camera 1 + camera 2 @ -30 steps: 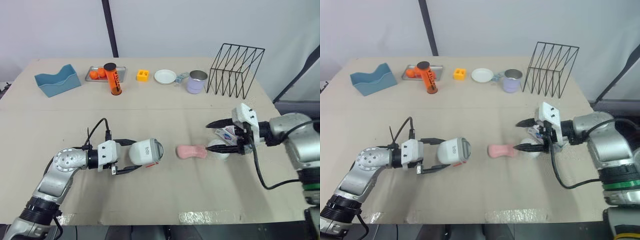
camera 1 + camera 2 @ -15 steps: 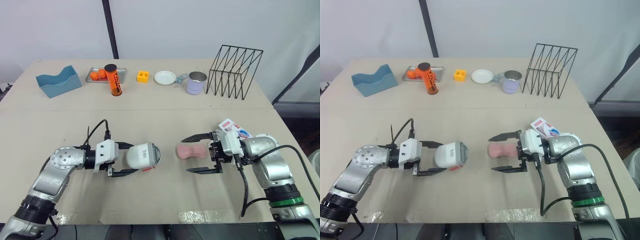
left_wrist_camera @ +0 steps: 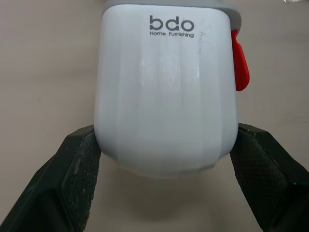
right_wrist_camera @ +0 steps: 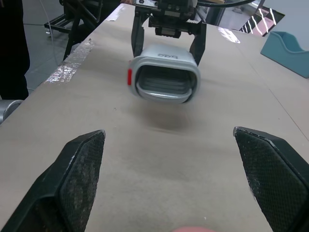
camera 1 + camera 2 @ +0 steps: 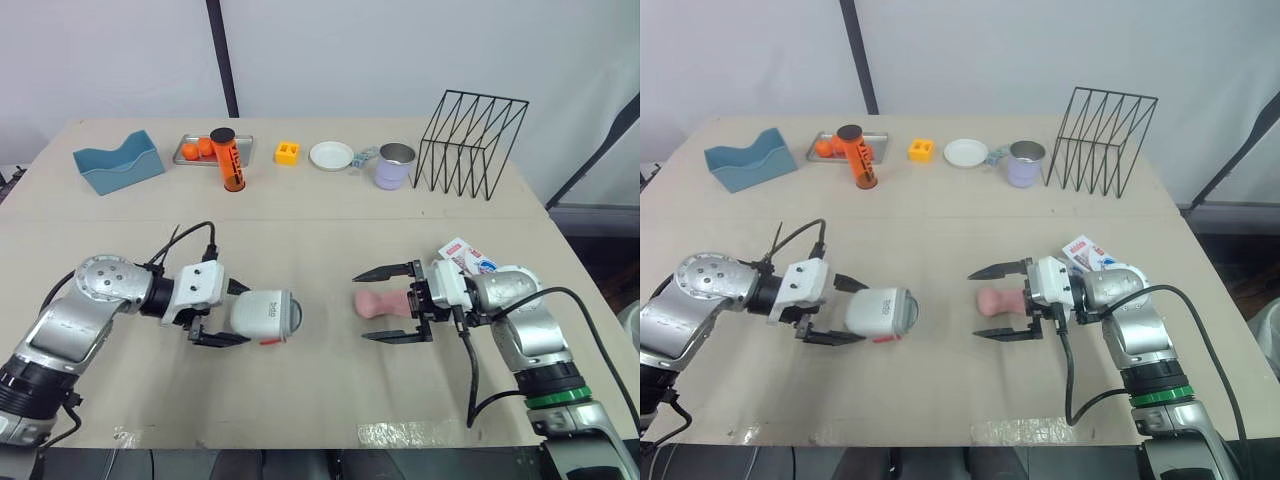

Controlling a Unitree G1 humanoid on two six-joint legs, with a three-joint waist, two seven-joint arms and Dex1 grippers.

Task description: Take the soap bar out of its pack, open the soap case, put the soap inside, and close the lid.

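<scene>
Left eye view gives us the layout plainly. The pink soap bar lies bare on the table, already out of its pack. The soap pack sits just behind the right wrist. The right gripper is spread wide with nothing in it. One black finger stands on the far side of the bar and one on the near side, and neither touches it as far as we can see.

The relation that matters is the bar's long axis. It runs across the table along the gripper's own reach, so the fingers face its two long flanks. Closing them should catch the bar across its narrow width. The right arm is by far the nearer one to the soap.

The soap case lies to the robot's left of the bar, well apart from it, with bare table between. The left gripper is clamped on its white body, one pad on each side. In the right wrist view the case's grey-rimmed end points straight back at the soap. The shadow beneath suggests it hangs just off the table. The red latch sits on its side. The lid looks shut to us, though that view is too shallow to be sure.
</scene>
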